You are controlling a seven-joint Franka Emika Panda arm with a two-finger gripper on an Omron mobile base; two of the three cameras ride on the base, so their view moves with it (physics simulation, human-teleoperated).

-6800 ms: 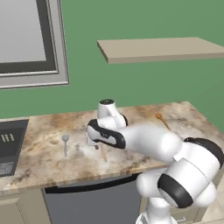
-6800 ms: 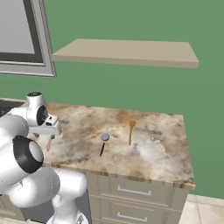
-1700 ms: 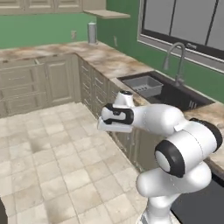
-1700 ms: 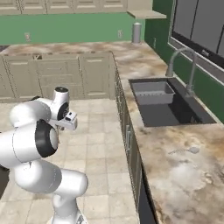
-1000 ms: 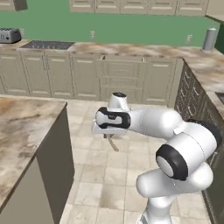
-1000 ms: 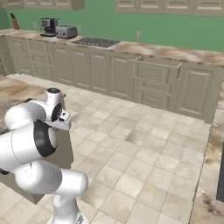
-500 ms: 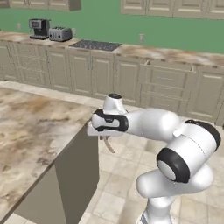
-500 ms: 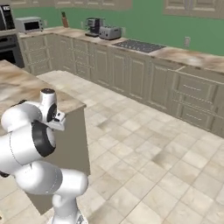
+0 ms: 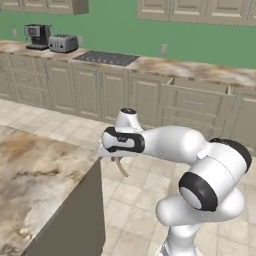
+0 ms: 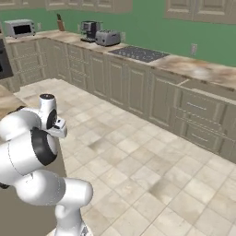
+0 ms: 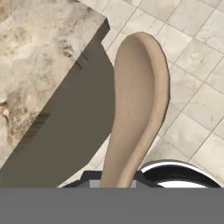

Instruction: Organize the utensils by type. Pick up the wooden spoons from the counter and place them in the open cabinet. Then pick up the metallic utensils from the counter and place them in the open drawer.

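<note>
One wooden spoon (image 11: pixel 140 105) sat clamped in my pincer (image 9: pixel 116 158), jaws nearly shut on its slim handle, its oval bowl pointing away from my hand over the tiled floor (image 10: pixel 152 166). I held it just off the corner of a marbled island top (image 9: pixel 35 175), beside the island's dark side panel (image 11: pixel 83 127). Across the room ran a beige cabinet row (image 9: pixel 150 97) under a counter (image 10: pixel 193 67) carrying a toaster (image 9: pixel 63 43) and a coffee maker (image 9: pixel 37 36).
</note>
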